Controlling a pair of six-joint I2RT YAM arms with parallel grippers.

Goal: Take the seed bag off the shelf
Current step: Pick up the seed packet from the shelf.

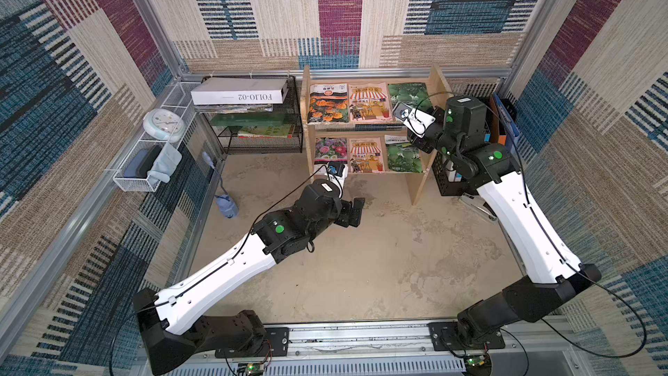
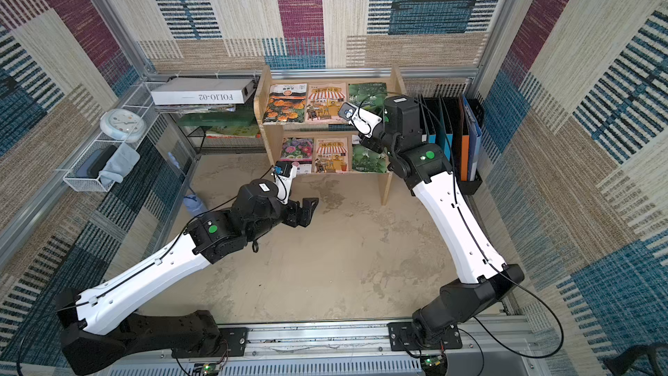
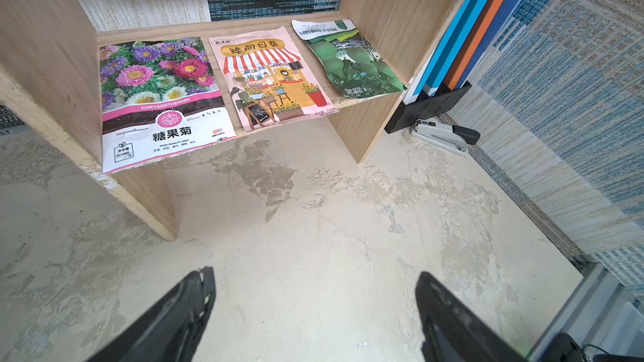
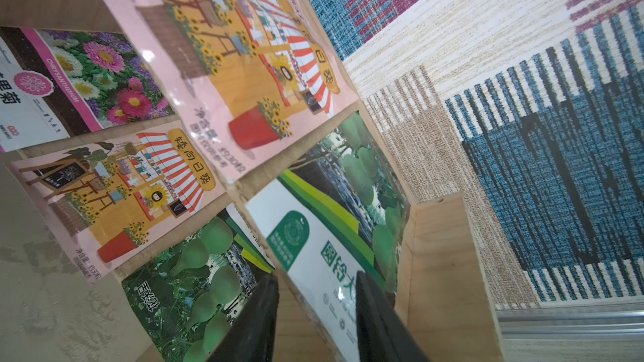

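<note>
I see right gripper (image 4: 315,276) part-open astride front edge of green gourd-print seed bag (image 4: 334,224), top tier of light wooden shelf (image 4: 439,255); left gripper (image 3: 313,275) wide open, empty.

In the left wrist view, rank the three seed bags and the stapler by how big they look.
1. chrysanthemum bag
2. sunflower bag
3. gourd bag
4. stapler
The bags' order may only reflect nearness to the camera.
</note>
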